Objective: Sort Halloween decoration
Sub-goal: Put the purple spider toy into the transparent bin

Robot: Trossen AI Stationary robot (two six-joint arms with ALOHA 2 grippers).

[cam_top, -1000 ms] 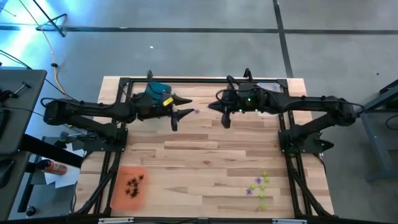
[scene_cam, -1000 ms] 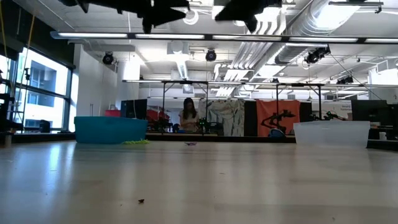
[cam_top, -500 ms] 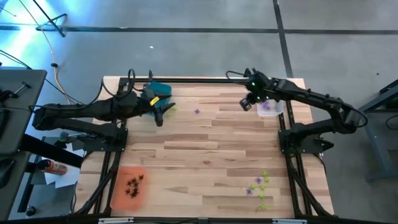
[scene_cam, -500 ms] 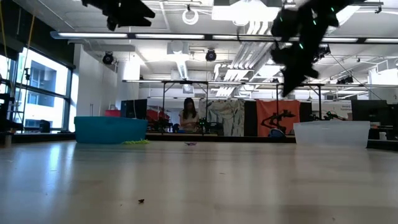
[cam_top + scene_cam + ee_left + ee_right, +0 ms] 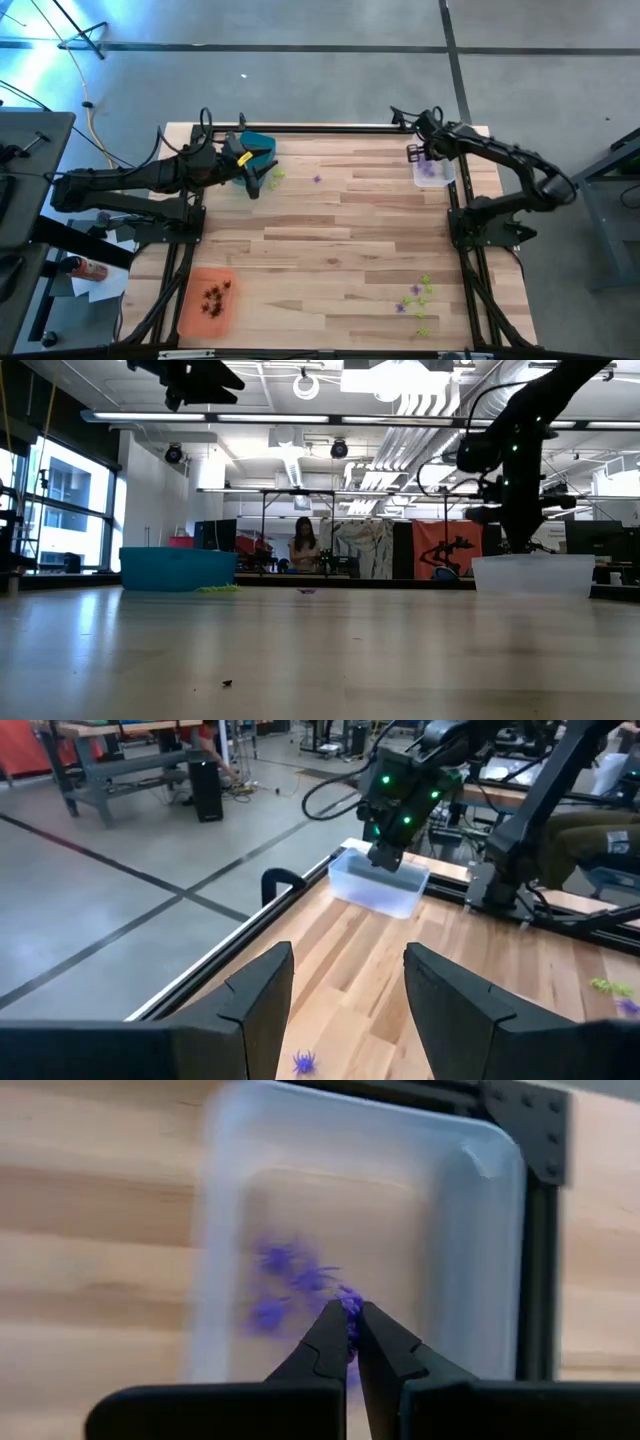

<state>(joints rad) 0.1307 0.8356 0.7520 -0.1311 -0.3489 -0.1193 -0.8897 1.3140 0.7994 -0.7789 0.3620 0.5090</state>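
My right gripper point(image 5: 349, 1320) is at the far right, pointing down into the clear tray point(image 5: 433, 172), and is shut on a purple decoration. More purple decorations point(image 5: 280, 1285) lie on that tray's floor. My left gripper point(image 5: 348, 982) hangs open and raised beside the teal tray point(image 5: 258, 145) at the far left, with nothing between its fingers. One purple decoration point(image 5: 317, 179) lies on the table between the arms. Lime green ones point(image 5: 275, 176) lie next to the teal tray. A green and purple cluster point(image 5: 418, 298) lies near the front right. My right gripper pinches a purple decoration point(image 5: 351, 1302) between the very ends of its two fingers. The fingers come from above, slanting down into the clear tray. Whether the piece touches the tray's floor I cannot tell.
An orange tray point(image 5: 192, 318) with dark decorations point(image 5: 215, 298) lies at the near left. A black frame rail point(image 5: 330, 128) runs along the table's far edge. A person point(image 5: 303, 548) sits in the room far behind the table.
My right gripper has swung from the far middle of the table toward the right edge, tipped downward and sunk over the clear tray, staying shut. My left gripper has drawn back toward the left edge, next to the teal tray, and then stood still.
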